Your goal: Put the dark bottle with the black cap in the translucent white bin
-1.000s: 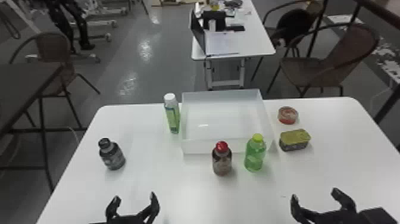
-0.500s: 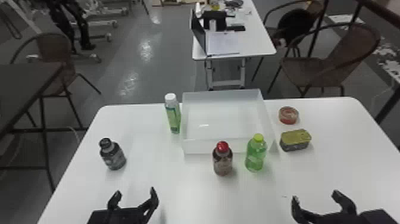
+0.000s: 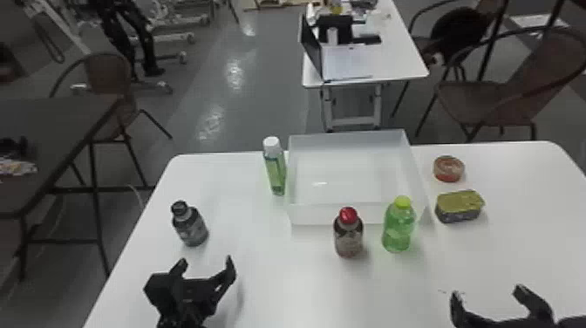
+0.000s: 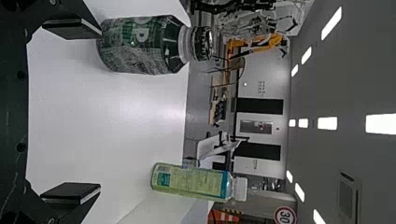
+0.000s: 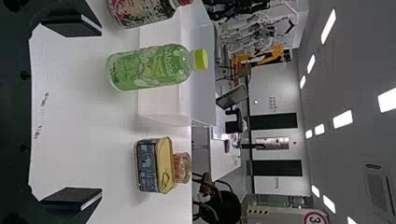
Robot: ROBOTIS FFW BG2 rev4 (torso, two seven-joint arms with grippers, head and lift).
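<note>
You have the dark bottle with the black cap (image 3: 190,224) standing upright near the left edge of the bench (image 3: 279,283), well apart from the translucent white bin (image 3: 349,213) and outside it. It is short and round-bodied, with shoulders that slope in to a narrow neck and a small cap. From the head view you see it as charcoal, with a greyer label around the body; your left wrist view brings out a deep green, with pale lettering on the label, whitish streaks across it, and a light grey collar under the dark cap. The shoulder is glossy and catches the light.

Your left pincer (image 3: 206,261) is on the near side of that bottle and a little to its right, fingers wide apart with nothing between them. Your right pincer (image 3: 487,292) is at the near right of the bench, also spread wide and empty.

Do not mistake the red-capped bottle (image 3: 349,235) for yours: it is brownish and stands near the bin's near wall, with the green bottle (image 3: 398,229) to its right. The white-capped bottle (image 3: 275,170) stands just beside the bin's left wall.
</note>
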